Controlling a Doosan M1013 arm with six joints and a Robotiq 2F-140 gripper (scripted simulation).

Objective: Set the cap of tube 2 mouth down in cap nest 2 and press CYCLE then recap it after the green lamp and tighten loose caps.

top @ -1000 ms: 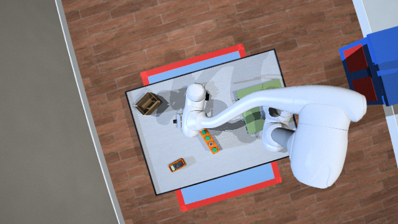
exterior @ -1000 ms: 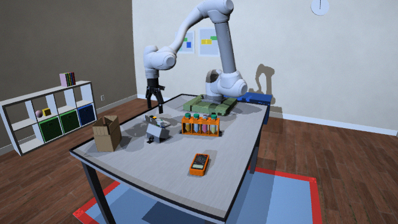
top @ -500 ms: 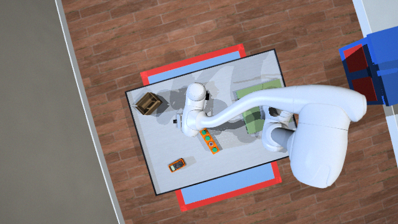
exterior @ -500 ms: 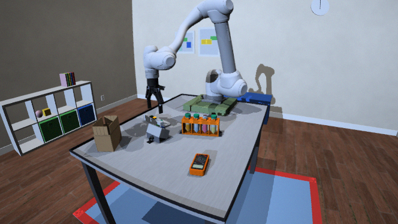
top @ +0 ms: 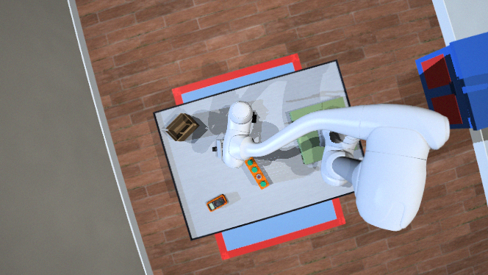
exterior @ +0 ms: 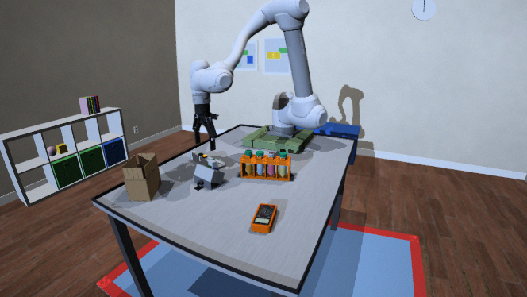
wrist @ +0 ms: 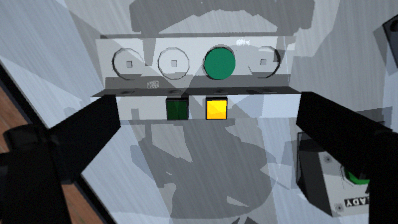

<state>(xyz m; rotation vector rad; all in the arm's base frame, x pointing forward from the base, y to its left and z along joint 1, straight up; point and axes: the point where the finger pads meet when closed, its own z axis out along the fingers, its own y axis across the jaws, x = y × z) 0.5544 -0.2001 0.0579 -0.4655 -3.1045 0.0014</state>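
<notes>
The green cap (wrist: 219, 62) lies in a nest of the cap tray (wrist: 112, 87), above its lit amber lamp (wrist: 216, 108), apart from and between the widely spread, empty jaws of the gripper (wrist: 210, 125) hovering over the tray.

In the wrist view you can read one label: "READY", printed on the light grey key housing (wrist: 334, 186) beside its green key. Small markings on the grey cap tray (wrist: 150, 84) are too blurred for you to read.
</notes>
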